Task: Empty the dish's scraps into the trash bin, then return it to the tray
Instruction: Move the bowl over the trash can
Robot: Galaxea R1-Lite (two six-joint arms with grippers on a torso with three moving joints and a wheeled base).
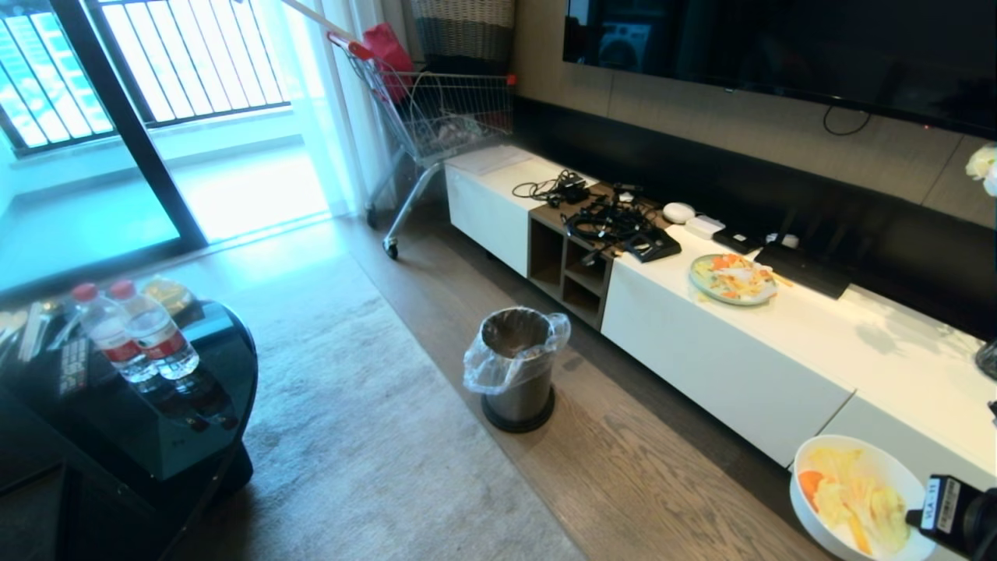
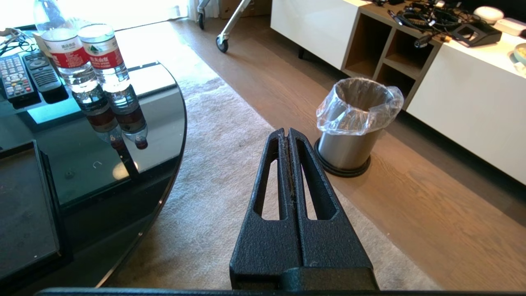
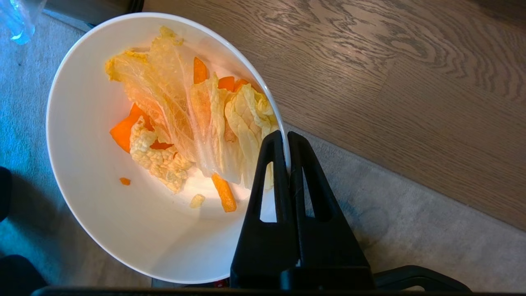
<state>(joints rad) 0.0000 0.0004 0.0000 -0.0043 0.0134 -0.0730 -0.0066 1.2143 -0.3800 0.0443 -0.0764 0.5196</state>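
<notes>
The dish [image 3: 102, 197] hangs above the floor, its rim pinched between the closed fingers of the right gripper [image 3: 287, 142], with the scraps [image 3: 189, 123] heaped inside. One trash bin [image 1: 518, 366] stands well apart. Two water bottles [image 1: 136, 331] stand on the glass table [image 1: 195, 436]. The left gripper [image 2: 287, 133] hangs idle, fingers pressed together on nothing. The tray [image 2: 24, 209] is cut off.

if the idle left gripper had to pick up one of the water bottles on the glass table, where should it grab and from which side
Probably the labelled body of the nearer water bottle, approached level from the open rug side. It stands upright, and its twin touches its far side, so only the near side is free. The left gripper is shut and must open first.
</notes>
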